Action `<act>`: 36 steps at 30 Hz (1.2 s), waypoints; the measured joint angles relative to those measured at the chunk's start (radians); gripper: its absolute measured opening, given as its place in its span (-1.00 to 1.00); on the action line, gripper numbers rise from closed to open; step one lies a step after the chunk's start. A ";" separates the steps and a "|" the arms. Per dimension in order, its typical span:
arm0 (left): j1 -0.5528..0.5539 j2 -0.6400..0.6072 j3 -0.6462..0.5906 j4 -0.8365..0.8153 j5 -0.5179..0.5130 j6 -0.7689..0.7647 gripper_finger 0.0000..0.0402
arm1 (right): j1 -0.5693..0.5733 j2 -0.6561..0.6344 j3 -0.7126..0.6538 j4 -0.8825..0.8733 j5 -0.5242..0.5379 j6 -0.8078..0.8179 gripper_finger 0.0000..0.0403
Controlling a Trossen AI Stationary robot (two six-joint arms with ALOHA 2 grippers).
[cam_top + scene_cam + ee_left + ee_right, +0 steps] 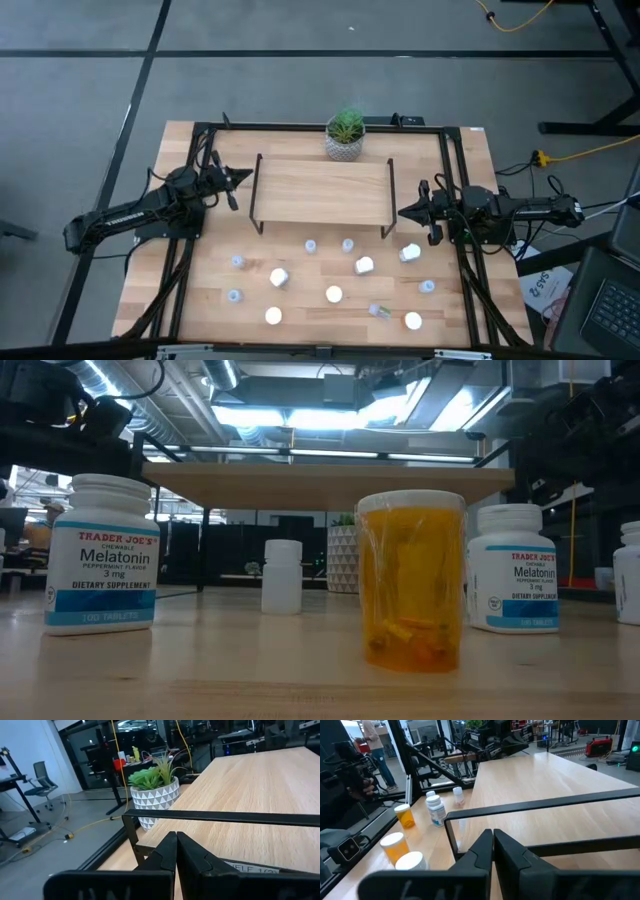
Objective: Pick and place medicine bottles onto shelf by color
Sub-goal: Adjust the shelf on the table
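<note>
Both sets of jaws are clenched, nothing in them. My left gripper (244, 178) sits just off the left end of the shelf (322, 190), fingers pressed together in the left wrist view (176, 851) and pointing at the black side frame. My right gripper (402, 212) mirrors it at the shelf's right end, also pinched tight (493, 846). The shelf board is bare on top, standing mid-table with the potted plant (345, 135) just behind it. The medicine bottles (334, 294) are all on the table (200, 300) in front of the shelf, scattered and mostly upright. In the low view I see an orange bottle (412, 580) up close, white melatonin bottles (100, 555) on either side, and a small white one (281, 575) further back.
</note>
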 joint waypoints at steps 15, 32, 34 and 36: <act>0.000 0.000 0.000 0.018 0.049 -0.237 -1.00 | 0.000 0.016 0.000 0.014 0.096 -0.197 -0.94; 0.000 0.000 0.000 0.034 0.227 -0.442 -0.66 | 0.000 0.016 0.000 0.077 0.129 -0.178 -0.46; 0.000 0.000 0.000 0.035 0.216 -0.422 -0.56 | 0.000 0.016 0.000 0.078 0.130 -0.178 -0.33; 0.000 0.000 0.000 0.035 0.208 -0.393 -0.47 | 0.000 0.016 0.000 0.078 0.124 -0.181 -0.24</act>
